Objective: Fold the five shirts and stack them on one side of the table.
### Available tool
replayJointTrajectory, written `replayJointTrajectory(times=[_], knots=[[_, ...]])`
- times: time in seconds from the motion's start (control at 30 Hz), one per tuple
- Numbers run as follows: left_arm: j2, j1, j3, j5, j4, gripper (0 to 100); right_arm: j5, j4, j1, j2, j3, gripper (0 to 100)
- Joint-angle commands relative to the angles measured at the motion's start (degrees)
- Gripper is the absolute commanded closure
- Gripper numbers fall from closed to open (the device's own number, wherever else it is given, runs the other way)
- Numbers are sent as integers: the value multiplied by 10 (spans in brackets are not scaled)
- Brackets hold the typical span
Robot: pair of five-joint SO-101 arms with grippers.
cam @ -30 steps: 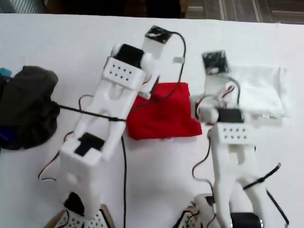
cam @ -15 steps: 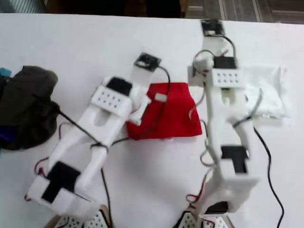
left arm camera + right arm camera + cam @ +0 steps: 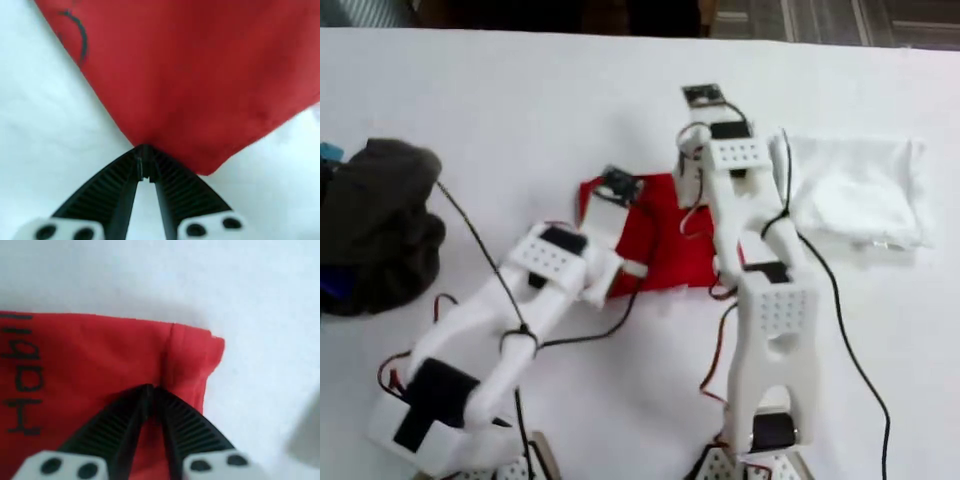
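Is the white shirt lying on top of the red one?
No, the white shirt lies flat on the table off to one side of the red shirt, not on it.

One white table [image 3: 470, 90] carries three lots of clothing. There is one red shirt [image 3: 665, 240]. One white folded shirt [image 3: 855, 190] lies just to the right of the red shirt. One dark heap [image 3: 375, 225] sits well to the left of the red shirt; how many garments are in it cannot be told, though one scrap of blue cloth [image 3: 330, 152] shows at its edge. There are two white arms, the left arm [image 3: 535, 290] and the right arm [image 3: 760, 290], both over the red shirt. There are two grippers, the left gripper [image 3: 145, 172] and the right gripper [image 3: 150, 390], both at the red shirt.
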Motion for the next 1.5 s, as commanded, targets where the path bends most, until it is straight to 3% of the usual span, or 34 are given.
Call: replayJointTrajectory(times=[0.0,0.17,0.53,0.67,0.8,1.0,1.27,1.47], knots=[[-25,-6,22,-20,-38,975,-2,-15,6,33,-41,978],[-29,-11,15,-23,-30,975,0,20,7,48,-95,978],[-97,-7,-133,-19,95,975,-4,153,15,47,-251,978],[-103,24,-89,-19,76,975,-5,169,16,48,-288,978],[-80,47,7,-24,3,975,-25,182,16,48,-315,978],[-37,7,57,-40,-77,975,-25,214,16,48,-330,978],[-38,-66,55,-47,-50,975,-24,242,49,23,-327,978],[-106,-76,56,-47,-15,975,-24,260,58,-35,-324,978]])
